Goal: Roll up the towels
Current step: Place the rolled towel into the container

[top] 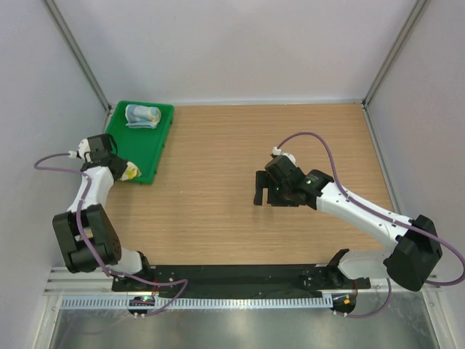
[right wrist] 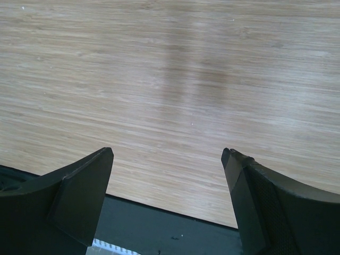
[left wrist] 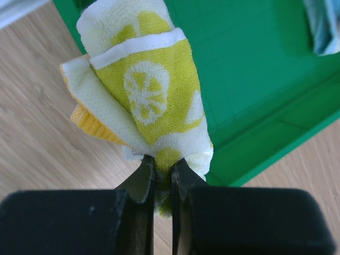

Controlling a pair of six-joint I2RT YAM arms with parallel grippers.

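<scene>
Gripping the yellow-green towel [left wrist: 149, 90] at its near end, my left fingers [left wrist: 163, 166] stand narrow, pinched on the cloth with only its thickness between them. This towel is rolled into a loose bundle. A white band wraps its upper part, white citrus-slice prints show on the green face, and an orange ribbed layer shows at its left side. From the left wrist view the bundle reaches away from the fingers, with bare desk [left wrist: 37, 106] to its left and the green tray [left wrist: 249, 79] to its right. From the top view the same towel [top: 131, 171] sits at the tray's near left corner, at the tip of my left fingers [top: 123, 172]. Whether it rests on the tray's rim or hangs above it cannot be told.

The light blue towel [top: 142, 115] lies rolled at the far end of the green tray [top: 145, 149], well apart from both arms. A corner of it shows at the upper right of the left wrist view [left wrist: 324, 24].

My right fingers [right wrist: 167, 152] stand wide and hold nothing. They hang over bare desk [right wrist: 170, 79] right of centre [top: 265, 195].
</scene>
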